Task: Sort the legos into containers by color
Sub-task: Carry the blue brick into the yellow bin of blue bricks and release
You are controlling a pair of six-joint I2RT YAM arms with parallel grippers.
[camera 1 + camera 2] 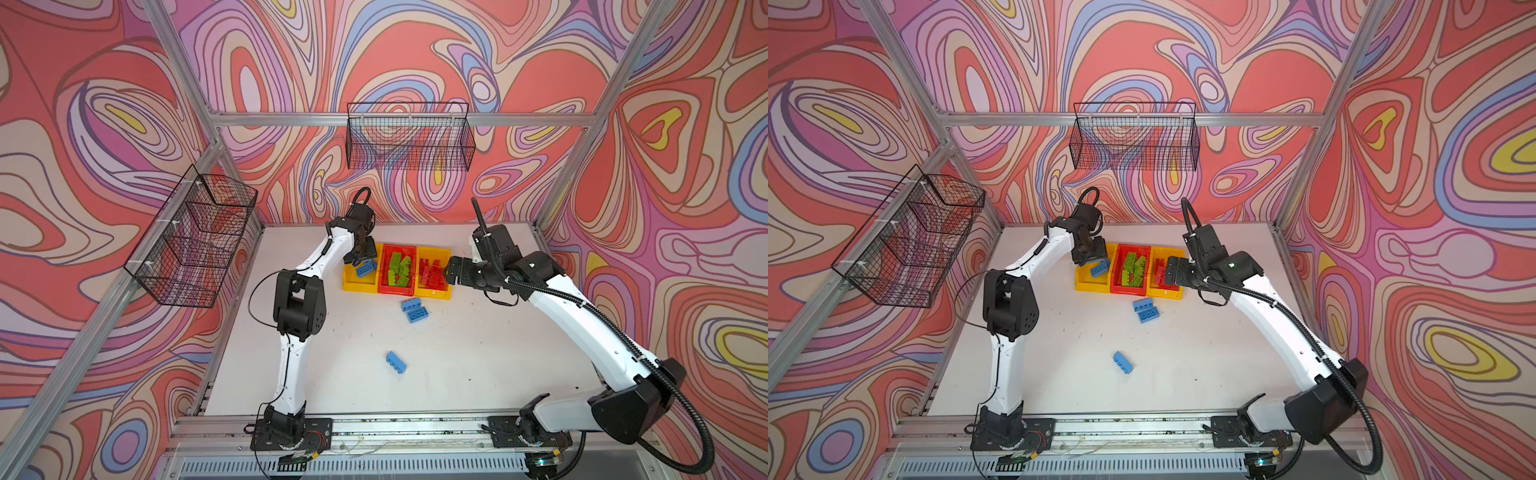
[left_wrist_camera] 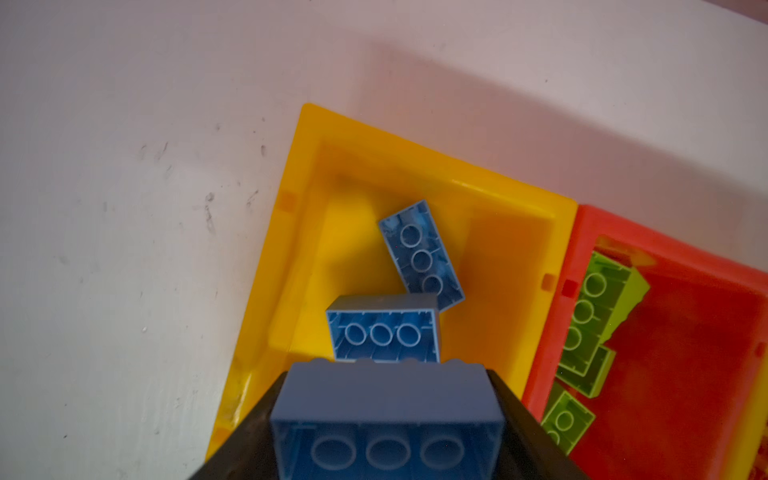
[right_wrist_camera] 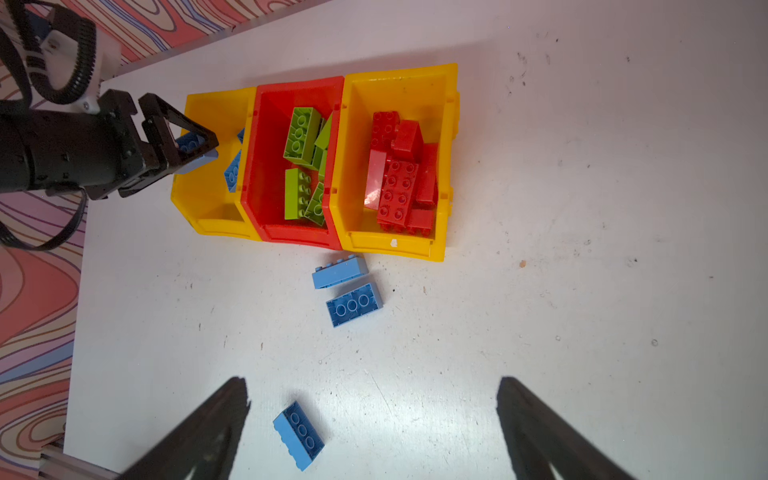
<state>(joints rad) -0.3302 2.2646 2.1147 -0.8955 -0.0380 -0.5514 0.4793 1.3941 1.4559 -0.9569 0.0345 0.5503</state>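
My left gripper (image 1: 360,261) is shut on a light blue lego (image 2: 386,411), hanging it over the left yellow container (image 2: 299,208). Two blue legos (image 2: 419,257) (image 2: 384,332) lie inside that container. The red middle container (image 1: 397,289) holds green legos (image 3: 301,137); the right yellow container (image 3: 395,245) holds red legos (image 3: 399,183). My right gripper (image 3: 372,384) stands open and empty by the right container, high above the table. Three blue legos lie loose on the table: a pair (image 3: 340,272) (image 3: 354,304) before the containers and one (image 1: 396,362) nearer the front.
Black wire baskets hang on the back wall (image 1: 409,137) and the left wall (image 1: 195,237). Aluminium frame posts stand at the table's corners. Both arm bases sit on the front rail (image 1: 415,428).
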